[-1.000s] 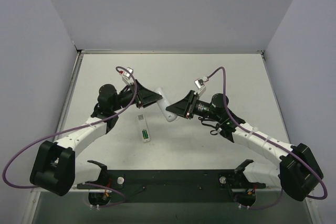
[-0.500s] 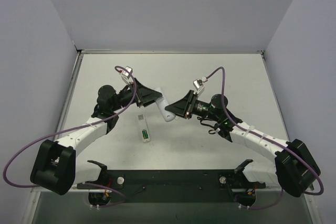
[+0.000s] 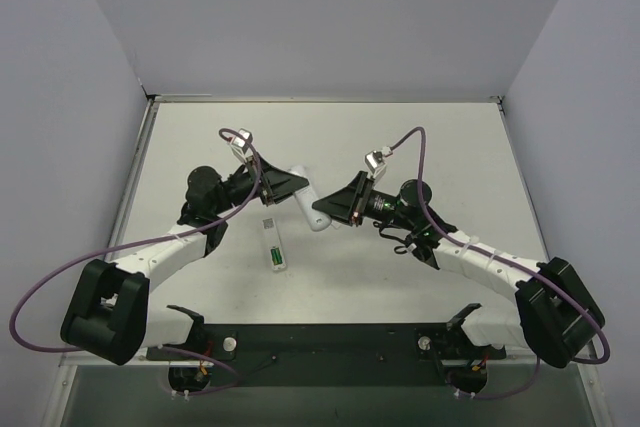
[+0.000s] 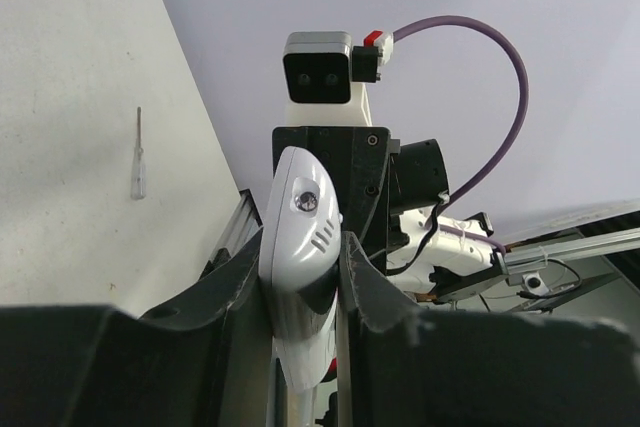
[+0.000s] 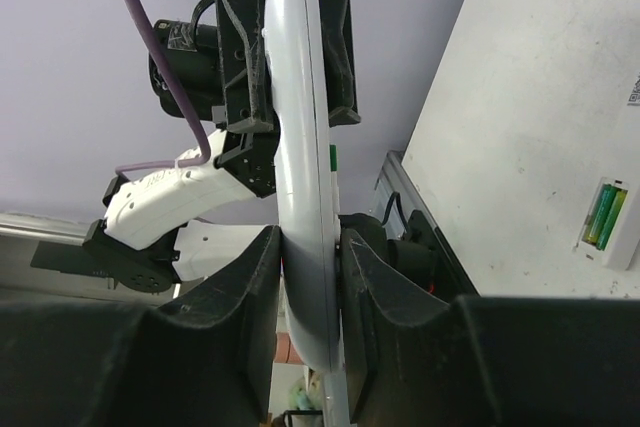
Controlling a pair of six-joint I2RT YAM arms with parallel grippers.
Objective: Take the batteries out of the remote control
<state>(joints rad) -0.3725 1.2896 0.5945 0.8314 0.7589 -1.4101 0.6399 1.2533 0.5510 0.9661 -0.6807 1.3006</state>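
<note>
A long white remote [image 3: 307, 199] is held in the air between both grippers. My left gripper [image 3: 293, 184] is shut on its far end, which shows in the left wrist view [image 4: 300, 217] between the pads. My right gripper [image 3: 326, 211] is shut on its near end, seen edge-on in the right wrist view [image 5: 303, 127]. A small green sliver [image 5: 332, 157] shows on its edge. A smaller white remote [image 3: 272, 244] lies open on the table below, with two green batteries [image 3: 275, 259] in its bay, also seen in the right wrist view [image 5: 606, 217]. No blue batteries show.
A thin white stick [image 4: 138, 162] lies on the table in the left wrist view. The table's raised rim [image 3: 320, 99] runs along the back and sides. A black base rail [image 3: 320, 342] sits at the near edge.
Both grippers and the held remote have barely moved. The right arm has reached a little further in. The small remote on the table has not moved.
</note>
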